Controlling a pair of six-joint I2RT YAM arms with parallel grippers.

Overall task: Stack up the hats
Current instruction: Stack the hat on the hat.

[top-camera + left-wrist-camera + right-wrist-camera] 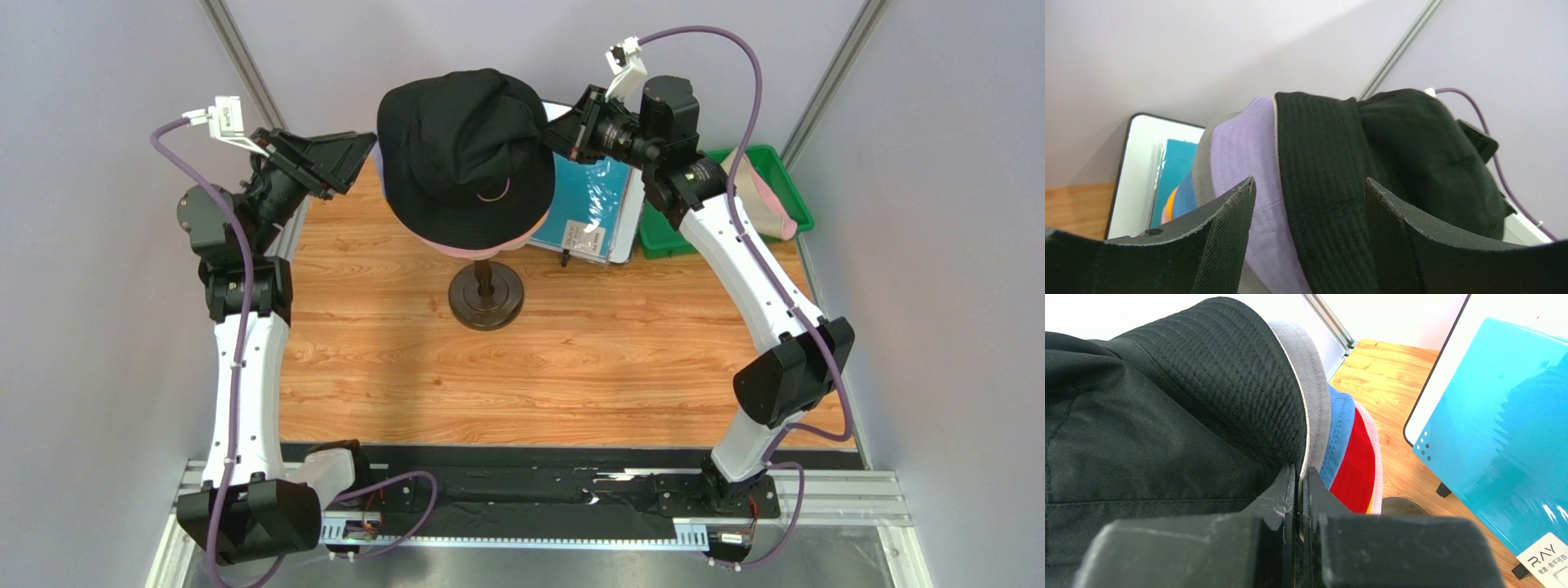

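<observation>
**A:** 2 arms rise from the near edge of the wooden bench [589,355]. What stands between them?

**B:** Mid-bench, a dark round base [486,298] carries the pile. The floppy black cloth bucket hat [472,135] sits on top, over a lavender cloth hat [1241,153], with a blue brim [1341,432], a red brim [1358,462] and a pink one below.

**A:** And the end effectors?

**B:** The left end effector [1309,184] gapes wide and holds nothing, its fingers either side of the black and lavender brims. The right end effector [1300,471] is closed tight. The black brim's edge runs into the seam between its fingers, so it looks pinched there.

**A:** How will the hat handle?

**B:** Light, soft and limp, I'd judge. It will sag and drag on the hats beneath. The stitched brim is the firmest part, so take hold there on 2 opposite sides and pull evenly.

**A:** And beyond?

**B:** A flat teal sheet [589,196] in a white frame stands behind the pile.
</observation>
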